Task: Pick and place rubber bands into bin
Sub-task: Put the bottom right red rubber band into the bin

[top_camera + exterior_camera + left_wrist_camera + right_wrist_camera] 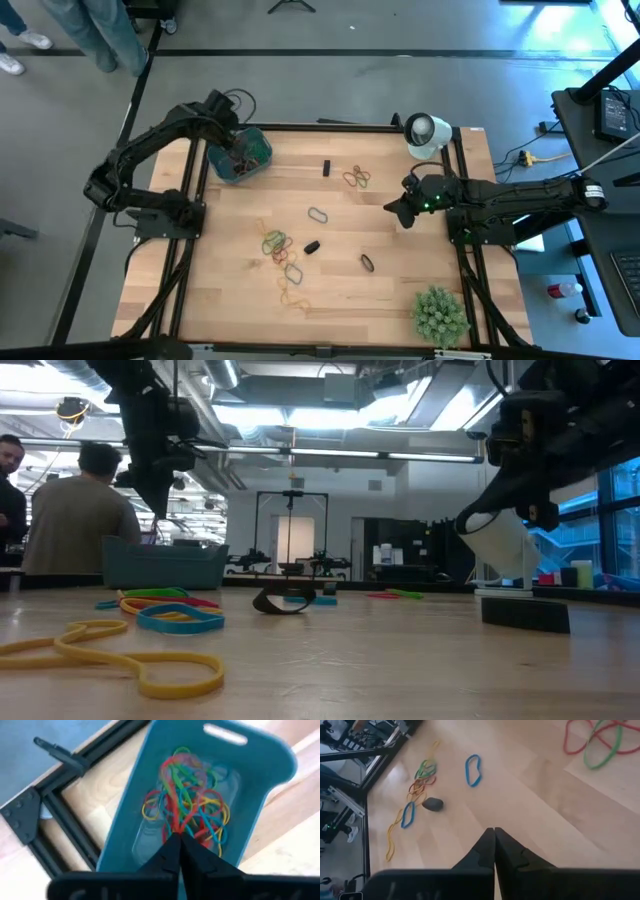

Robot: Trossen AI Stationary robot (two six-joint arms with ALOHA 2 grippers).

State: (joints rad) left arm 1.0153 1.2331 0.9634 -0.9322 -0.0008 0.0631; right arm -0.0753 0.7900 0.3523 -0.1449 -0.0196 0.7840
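Left gripper (179, 836): fingers pinched on red rubber bands (187, 802), directly above bin (256, 166).
Right gripper (493, 829): fingers closed, empty, table's right.

Table (330, 290): pale wood planks, smooth matt finish w/ visible grain. Frame rails (185, 270) along its edges: black matt metal. Bin (260, 775): teal plastic, smooth, slight sheen. Rubber bands (192, 802) in bin: thin, dull rubbery look. Left gripper (180, 851) fingers (207, 865): black matt, plastic-looking.
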